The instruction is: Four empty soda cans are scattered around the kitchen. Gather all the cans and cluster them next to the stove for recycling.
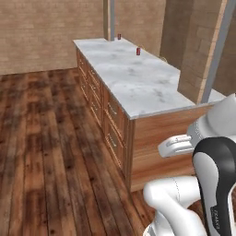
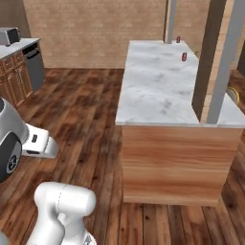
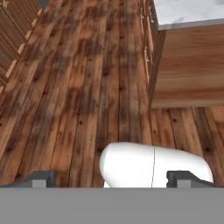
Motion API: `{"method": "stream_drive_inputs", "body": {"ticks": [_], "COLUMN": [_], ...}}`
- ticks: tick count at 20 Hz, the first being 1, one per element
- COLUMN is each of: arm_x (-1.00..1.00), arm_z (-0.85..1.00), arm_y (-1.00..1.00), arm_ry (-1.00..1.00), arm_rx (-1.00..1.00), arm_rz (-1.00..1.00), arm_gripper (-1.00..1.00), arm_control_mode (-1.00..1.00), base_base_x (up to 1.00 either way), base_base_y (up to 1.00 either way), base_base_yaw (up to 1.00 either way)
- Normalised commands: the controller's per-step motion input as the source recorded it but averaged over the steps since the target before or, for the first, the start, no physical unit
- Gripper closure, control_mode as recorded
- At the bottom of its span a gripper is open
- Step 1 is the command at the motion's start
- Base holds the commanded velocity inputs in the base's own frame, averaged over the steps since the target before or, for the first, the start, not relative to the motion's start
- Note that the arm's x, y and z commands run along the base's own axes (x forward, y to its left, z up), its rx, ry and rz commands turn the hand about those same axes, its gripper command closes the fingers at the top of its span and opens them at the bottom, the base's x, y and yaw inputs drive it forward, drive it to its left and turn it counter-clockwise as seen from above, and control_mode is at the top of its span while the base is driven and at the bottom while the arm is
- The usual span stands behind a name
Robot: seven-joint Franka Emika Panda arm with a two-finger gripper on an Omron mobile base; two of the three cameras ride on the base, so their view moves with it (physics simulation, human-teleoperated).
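Note:
Two small red soda cans stand on the far end of a marble-topped island [image 1: 138, 87]. One can [image 1: 119, 36] [image 2: 178, 39] is at the far edge by a grey post. The other can [image 1: 138, 51] [image 2: 184, 57] is a little nearer, close to the island's right side. My gripper [image 3: 113, 178] is held high over the wooden floor, well short of the island and far from both cans. It is open, its dark fingertips [image 3: 43, 177] set wide apart with nothing held. The stove is out of view.
A brick column [image 2: 209, 52] and a grey post [image 2: 225, 62] rise at the island's right side. Drawers [image 1: 110, 124] line the island's left face. A wood counter with a dark appliance [image 2: 33, 64] stands at the far left. Open wooden floor [image 1: 46, 138] lies left of the island.

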Motion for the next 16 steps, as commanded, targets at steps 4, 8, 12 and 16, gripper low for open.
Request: {"method": "stream_drive_inputs", "body": {"ticks": [4, 8, 12, 16], "arm_x": [0.00, 0.00, 0.00, 0.00], "arm_z": [0.00, 0.00, 0.00, 0.00], "arm_y": [0.00, 0.00, 0.00, 0.00], "arm_ry": [0.00, 0.00, 0.00, 0.00], "arm_rx": [0.00, 0.00, 0.00, 0.00], "arm_rz": [0.00, 0.00, 0.00, 0.00], "arm_gripper": [-1.00, -1.00, -1.00, -1.00], "arm_control_mode": [1.00, 1.00, 1.00, 1.00], "base_base_x": [-0.37, -0.31, -0.19, -0.18], "base_base_y": [-1.00, -1.00, -1.00, -1.00], "base_base_yaw": [0.14, 0.12, 0.06, 0.04]}}
